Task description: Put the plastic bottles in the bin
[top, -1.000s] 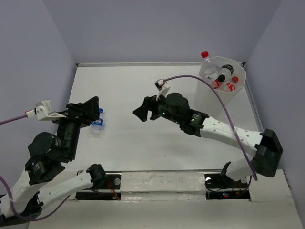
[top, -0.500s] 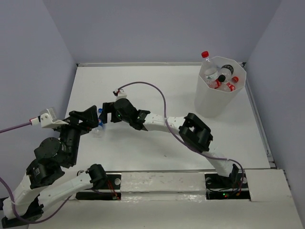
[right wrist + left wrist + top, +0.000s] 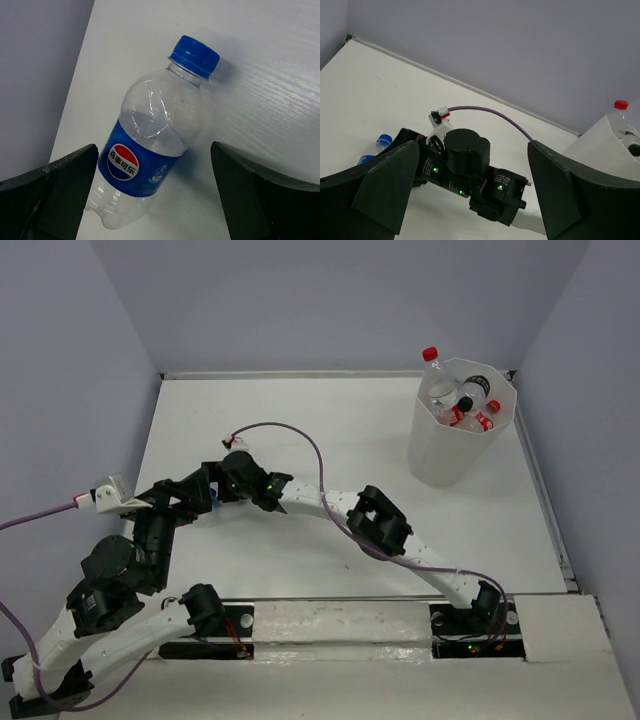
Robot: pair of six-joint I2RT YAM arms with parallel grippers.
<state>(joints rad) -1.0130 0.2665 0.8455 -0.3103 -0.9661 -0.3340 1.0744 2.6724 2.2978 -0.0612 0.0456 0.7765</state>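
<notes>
A clear plastic bottle (image 3: 159,112) with a blue cap and blue label lies on its side on the white table at the left. My right gripper (image 3: 154,150) is open, one finger on each side of the bottle and apart from it. In the top view the right gripper (image 3: 216,490) reaches far left and hides most of that bottle. My left gripper (image 3: 185,495) is open and empty well above it, and the left wrist view shows the right arm's wrist (image 3: 470,170) between its fingers. The bin (image 3: 452,445) stands at the far right with several bottles (image 3: 465,405) inside.
A red-capped bottle (image 3: 431,358) sticks up at the bin's far-left rim. The right arm's purple cable (image 3: 290,435) loops above the table. Grey walls close the table on the left, far and right sides. The two arms crowd the left of the table.
My right arm has swung from the table's middle far to the left, and its open gripper is now over the blue-capped bottle. My left gripper has come down slightly.
</notes>
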